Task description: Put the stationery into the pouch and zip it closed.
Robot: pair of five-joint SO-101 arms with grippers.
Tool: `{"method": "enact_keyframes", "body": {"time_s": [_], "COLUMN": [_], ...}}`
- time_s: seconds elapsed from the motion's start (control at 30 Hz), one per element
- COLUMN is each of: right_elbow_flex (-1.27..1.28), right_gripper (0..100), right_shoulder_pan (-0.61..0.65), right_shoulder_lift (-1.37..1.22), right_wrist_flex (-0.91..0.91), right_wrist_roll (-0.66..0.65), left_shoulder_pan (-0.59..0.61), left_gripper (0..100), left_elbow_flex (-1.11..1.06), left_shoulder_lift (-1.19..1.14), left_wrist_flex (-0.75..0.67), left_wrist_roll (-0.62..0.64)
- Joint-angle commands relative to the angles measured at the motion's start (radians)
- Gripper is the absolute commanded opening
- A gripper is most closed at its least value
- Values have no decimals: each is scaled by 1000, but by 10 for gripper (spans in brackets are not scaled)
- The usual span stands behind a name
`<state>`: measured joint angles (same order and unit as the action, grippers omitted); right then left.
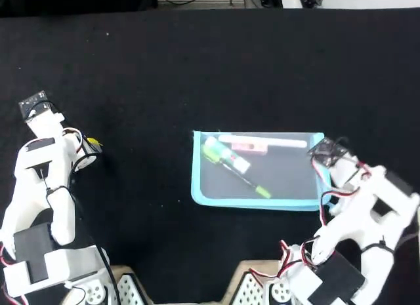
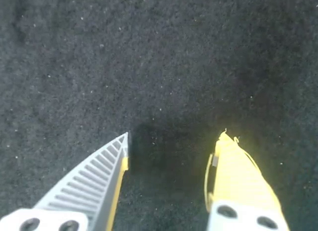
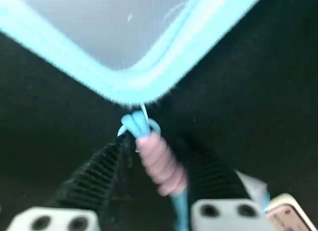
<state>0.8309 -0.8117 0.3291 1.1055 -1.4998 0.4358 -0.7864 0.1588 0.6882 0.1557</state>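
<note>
The pouch (image 1: 252,203) lies centre-right in the high view, stationery (image 1: 233,162) inside. At its lower-right corner the right gripper (image 3: 155,146) is open around the zipper pull (image 3: 159,166). The danger — the unpinned pouch drags instead of zipping, or the pull slips free — since the left gripper (image 2: 174,135) gapes wide, far left over the table (image 1: 197,69).

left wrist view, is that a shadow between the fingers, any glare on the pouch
Left wrist view: a dark shadow lies on the cloth between the fingers of the open left gripper. High view: the pouch has a pale sheen, no hard glare. Right wrist view: the zipper pull between the right gripper's open fingers is evenly lit.
</note>
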Motion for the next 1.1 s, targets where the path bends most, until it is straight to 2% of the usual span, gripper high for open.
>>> {"method": "enact_keyframes", "body": {"time_s": [0.0, 0.33, 0.5, 0.67, 0.87, 1.07], "right_elbow_flex": [-133, -50, -27, -1, 199, 183], "right_gripper": [176, 270, 257, 237, 172, 166], "right_shoulder_pan": [-2, -29, -58, -155, -129, -60], "right_shoulder_lift": [-1, 5, 2, -2, 5, 5], "right_wrist_flex": [69, 32, 29, -34, -238, -275], "right_wrist_roll": [6, -381, -463, -620, -629, -485], "left_shoulder_pan": [8, 8, 8, 8, 8, 8], "left_gripper": [273, 273, 273, 273, 273, 273], "left_elbow_flex": [8, 8, 8, 8, 8, 8], "left_shoulder_lift": [9, 9, 9, 9, 9, 9], "left_wrist_flex": [-9, -8, -8, -8, -8, -8], "left_wrist_roll": [6, 6, 6, 6, 6, 6]}}
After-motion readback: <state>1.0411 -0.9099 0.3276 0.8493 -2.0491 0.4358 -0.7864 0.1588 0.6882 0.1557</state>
